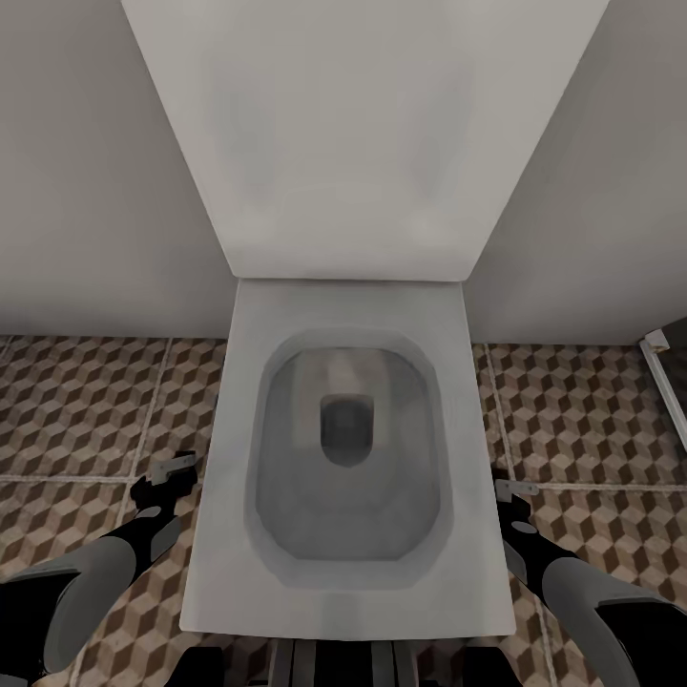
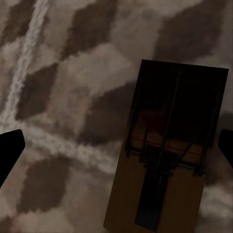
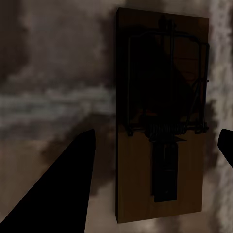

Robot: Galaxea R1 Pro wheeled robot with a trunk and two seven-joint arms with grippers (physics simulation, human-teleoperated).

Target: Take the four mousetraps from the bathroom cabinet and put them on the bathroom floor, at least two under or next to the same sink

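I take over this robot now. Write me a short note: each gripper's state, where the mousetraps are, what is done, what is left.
Left gripper: low over the bathroom floor, left of the toilet; open and empty, with a mousetrap on the floor below it.
Right gripper: low on the toilet's right side; also open and empty, with a mousetrap on the floor below it.
Other two traps, cabinet and sink: not seen from here.
Done: two traps are out of the cabinet and on the bathroom floor.
Left: this is the toilet, not the sink. Probably carry both traps to the sink, set them on the tiles under or beside it, then account for the other two.
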